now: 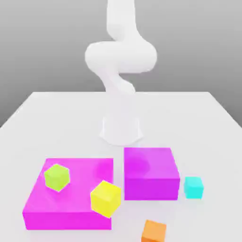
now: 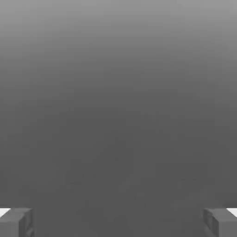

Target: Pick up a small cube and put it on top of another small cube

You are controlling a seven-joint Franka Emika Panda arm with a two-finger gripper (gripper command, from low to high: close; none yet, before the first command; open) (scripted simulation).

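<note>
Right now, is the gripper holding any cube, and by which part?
Nothing is held. In the hand view the gripper is open, its fingertips far apart with nothing between them.

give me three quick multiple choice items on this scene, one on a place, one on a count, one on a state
1. Where is the lime cube?
A. on the flat magenta block
B. on the table
C. on the taller magenta block

2. How many small cubes are there?
A. two
B. three
C. four

3. How is the pincer?
A. shut on a cube
B. open, holding nothing
C. shut, empty

Answers:
1 A, it rests on the flat block's top.
2 C, lime, yellow, cyan, orange.
3 B, the hand view shows its fingers far apart with nothing between.
</note>
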